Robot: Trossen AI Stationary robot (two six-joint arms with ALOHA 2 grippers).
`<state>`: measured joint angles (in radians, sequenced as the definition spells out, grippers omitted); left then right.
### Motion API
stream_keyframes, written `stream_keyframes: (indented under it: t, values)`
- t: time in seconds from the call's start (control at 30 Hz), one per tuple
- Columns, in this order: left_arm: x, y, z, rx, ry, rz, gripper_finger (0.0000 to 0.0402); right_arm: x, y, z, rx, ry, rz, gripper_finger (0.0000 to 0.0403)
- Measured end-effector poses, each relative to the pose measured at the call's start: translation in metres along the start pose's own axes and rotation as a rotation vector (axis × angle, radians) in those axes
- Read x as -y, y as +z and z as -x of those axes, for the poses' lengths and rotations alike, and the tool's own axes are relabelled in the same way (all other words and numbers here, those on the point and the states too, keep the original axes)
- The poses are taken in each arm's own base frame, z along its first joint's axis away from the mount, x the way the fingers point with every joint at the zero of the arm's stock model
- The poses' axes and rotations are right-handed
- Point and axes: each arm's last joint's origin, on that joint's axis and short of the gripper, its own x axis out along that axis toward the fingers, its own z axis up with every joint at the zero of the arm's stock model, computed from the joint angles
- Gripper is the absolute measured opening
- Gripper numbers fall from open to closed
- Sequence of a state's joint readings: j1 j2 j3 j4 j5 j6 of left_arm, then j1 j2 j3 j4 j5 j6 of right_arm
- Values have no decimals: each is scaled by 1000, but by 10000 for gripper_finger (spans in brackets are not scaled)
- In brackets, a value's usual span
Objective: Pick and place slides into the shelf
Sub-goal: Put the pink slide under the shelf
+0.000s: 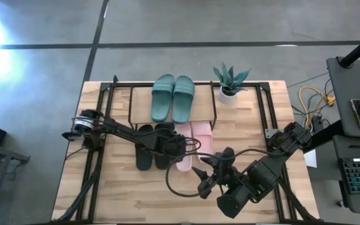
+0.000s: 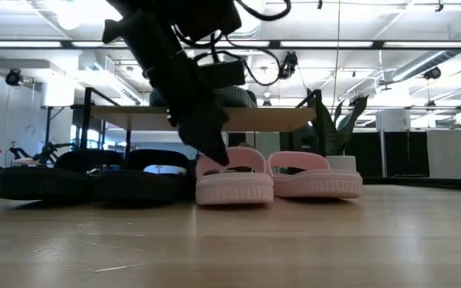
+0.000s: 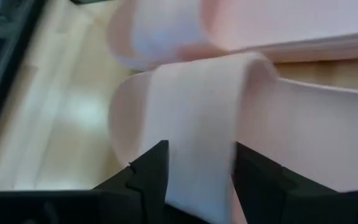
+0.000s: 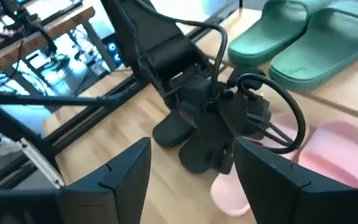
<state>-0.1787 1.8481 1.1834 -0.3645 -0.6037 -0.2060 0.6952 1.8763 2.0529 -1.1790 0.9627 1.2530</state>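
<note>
A green pair of slides lies on the shelf's top board. In front of the shelf, a black pair and a pink pair lie flat on their soles on the table. My left gripper is low over the left pink slide. It is open, with its fingers on either side of that slide's strap. Above the table's near right, my right gripper hangs open and holds nothing, as the right wrist view also shows. My left gripper slants down from the table's left, and its fingers flank the left pink slide's strap. I cannot tell whether they touch it. The slide lies flat on the table.
A small potted plant stands at the shelf's right. Black metal rails run along the table's left and right sides. A loose cable loop hangs by the right arm. Bare table spreads along the near edge.
</note>
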Motion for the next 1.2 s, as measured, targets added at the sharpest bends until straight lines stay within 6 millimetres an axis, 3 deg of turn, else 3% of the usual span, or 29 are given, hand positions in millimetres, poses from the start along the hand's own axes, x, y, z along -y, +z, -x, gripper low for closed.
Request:
stream_keyframes:
  t: [0.17,0.33,0.57,0.63,0.77,1.0,1.2]
  values:
    - [6,1,9,-32,-183,-11,150,-1,-2,0,-70,23,-5,219]
    - [9,1,41,-28,-268,5,150,3,-5,1,-137,5,-21,219]
    - [-11,8,84,122,-110,67,151,12,-11,2,-203,-56,-39,219]
    - [-20,12,105,167,-154,90,151,12,-14,2,-286,-48,-41,219]
    - [-32,15,153,245,-406,175,151,13,-32,-3,-473,-59,-45,218]
    - [-22,-22,204,221,-624,334,121,15,-86,-23,-605,-157,-209,170]
    - [13,-83,208,66,-640,458,21,0,-127,-60,-614,8,-401,72]
